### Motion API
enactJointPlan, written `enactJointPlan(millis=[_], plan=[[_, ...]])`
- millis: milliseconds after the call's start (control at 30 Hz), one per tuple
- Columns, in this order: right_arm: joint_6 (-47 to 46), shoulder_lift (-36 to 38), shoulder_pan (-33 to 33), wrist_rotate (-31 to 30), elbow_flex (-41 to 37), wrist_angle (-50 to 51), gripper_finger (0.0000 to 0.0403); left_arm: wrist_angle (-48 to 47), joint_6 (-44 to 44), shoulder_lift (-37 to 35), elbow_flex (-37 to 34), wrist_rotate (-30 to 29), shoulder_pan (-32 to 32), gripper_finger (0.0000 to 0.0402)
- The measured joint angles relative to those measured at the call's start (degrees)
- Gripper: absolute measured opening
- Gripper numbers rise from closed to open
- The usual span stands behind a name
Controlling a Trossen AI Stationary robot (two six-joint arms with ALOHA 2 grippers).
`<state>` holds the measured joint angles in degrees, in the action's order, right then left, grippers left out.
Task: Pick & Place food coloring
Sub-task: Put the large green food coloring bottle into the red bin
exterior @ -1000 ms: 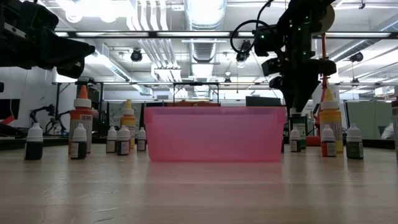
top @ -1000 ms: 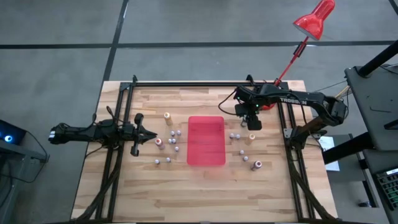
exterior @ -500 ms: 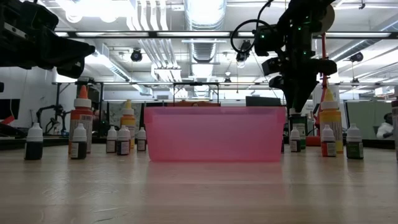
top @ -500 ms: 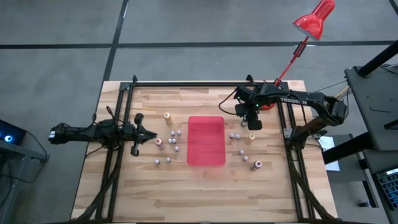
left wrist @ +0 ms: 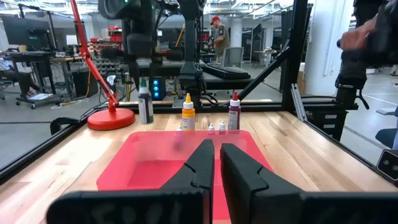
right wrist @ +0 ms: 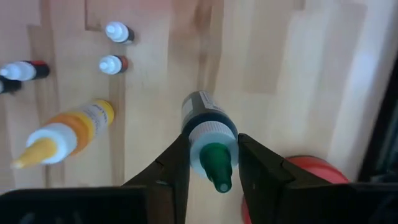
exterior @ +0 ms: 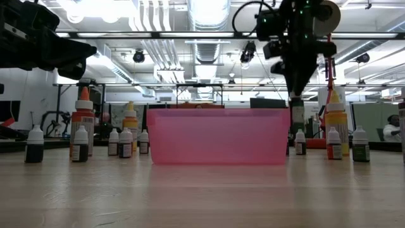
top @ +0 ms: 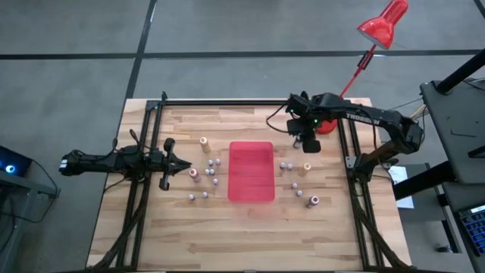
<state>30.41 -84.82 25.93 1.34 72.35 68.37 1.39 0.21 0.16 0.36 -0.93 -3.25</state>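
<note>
Tray, seen from above, lay red and bare at the middle of the table; no bottle had reached it, so I judged nearly all the work still ahead. Small bottles stood scattered on both sides of it. My right gripper hung beyond the tray's right far corner, near the lamp base; the left gripper waited at the tray's left.

From table height, the right gripper carried one bottle clear of the wood, above the standing ones, just right of the tray's wall.

Through the left wrist camera, that arm's fingers sat pressed together on nothing, pointing over the tray.

Through the right wrist camera, my fingers were clamped on the lifted bottle: dark teal body, pale collar, green pointed cap. A larger orange bottle stood below on the table.
</note>
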Motion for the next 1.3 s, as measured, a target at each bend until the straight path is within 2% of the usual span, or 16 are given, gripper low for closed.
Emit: enactJointPlan(millis=[233,500,1300], plan=[[-1.73,-1.42,-1.25,0.01,10.03,5.56,0.0098,0.0,-0.01,-0.01,0.0,-0.01,-0.02,0.0003],[-1.97,-5.31,-3.93,0.02,17.28,8.25,0.0098,0.0,0.0,0.0,0.0,0.0,0.0,0.0003],[-1.92,-20.96,-11.55,0.09,39.76,9.9,0.0098,0.01,0.0,-0.01,0.0,0.0,0.0,0.0003]])
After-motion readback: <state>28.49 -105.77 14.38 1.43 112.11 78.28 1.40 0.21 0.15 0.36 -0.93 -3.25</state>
